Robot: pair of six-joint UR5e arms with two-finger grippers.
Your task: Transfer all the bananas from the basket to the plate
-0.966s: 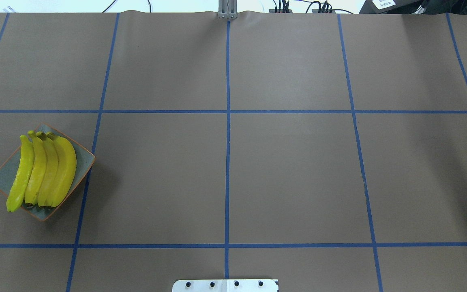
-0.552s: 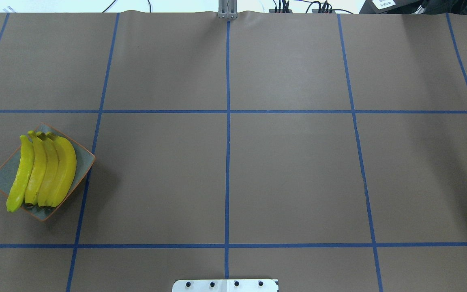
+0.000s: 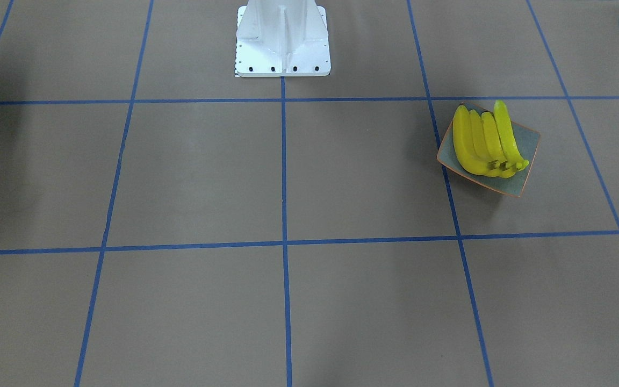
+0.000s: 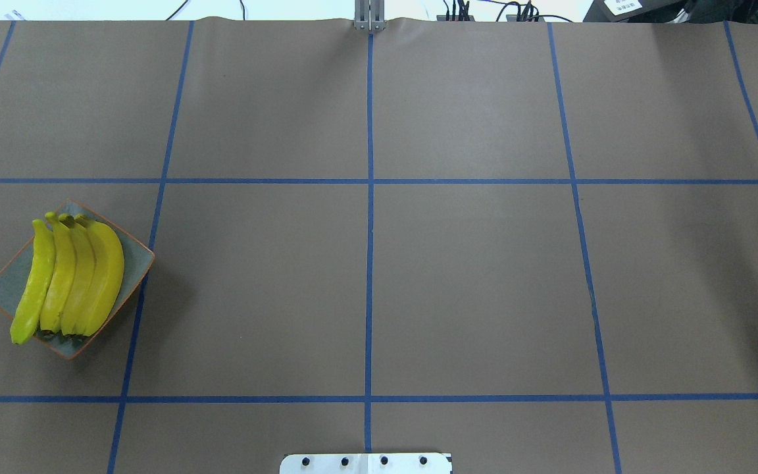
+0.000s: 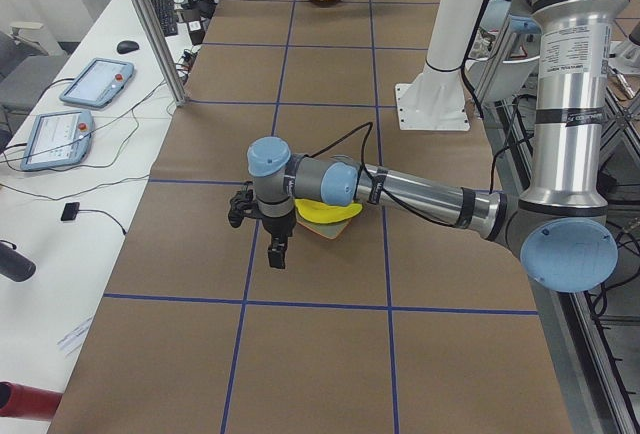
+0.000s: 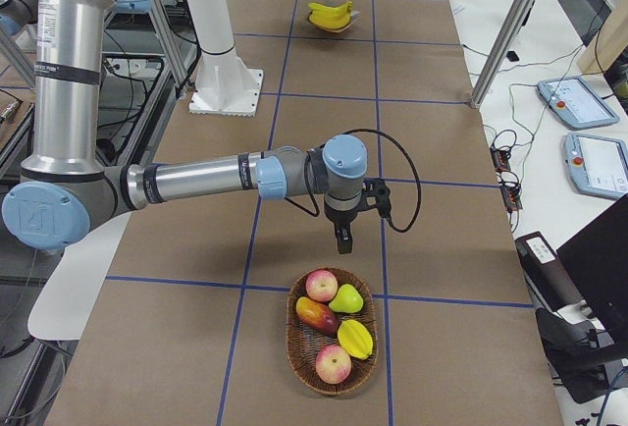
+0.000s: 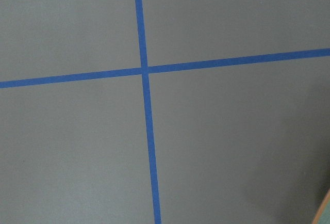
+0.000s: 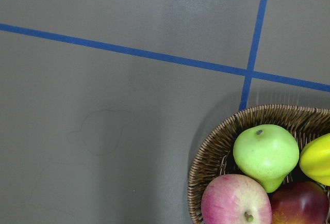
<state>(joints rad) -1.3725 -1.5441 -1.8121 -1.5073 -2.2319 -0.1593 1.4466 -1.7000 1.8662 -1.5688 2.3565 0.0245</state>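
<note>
Four yellow bananas [image 4: 66, 276] lie side by side on the square grey-green plate [image 4: 139, 260] at the table's left end. They also show in the front view [image 3: 484, 142] on the plate [image 3: 527, 145], and far off in the right view [image 6: 331, 14]. The brown wicker basket [image 6: 306, 367] at the right end holds apples, a green pear and other fruit, with no banana in it. My left gripper [image 5: 277, 252] hangs over the table beside the plate. My right gripper [image 6: 343, 239] hangs just short of the basket. Both are open.
The right wrist view shows the basket rim [image 8: 216, 146] with a green pear [image 8: 265, 154] and a red apple [image 8: 237, 201]. The white robot base [image 3: 282, 37] stands at the table's edge. Tablets [image 5: 95, 82] and cables lie on a side bench.
</note>
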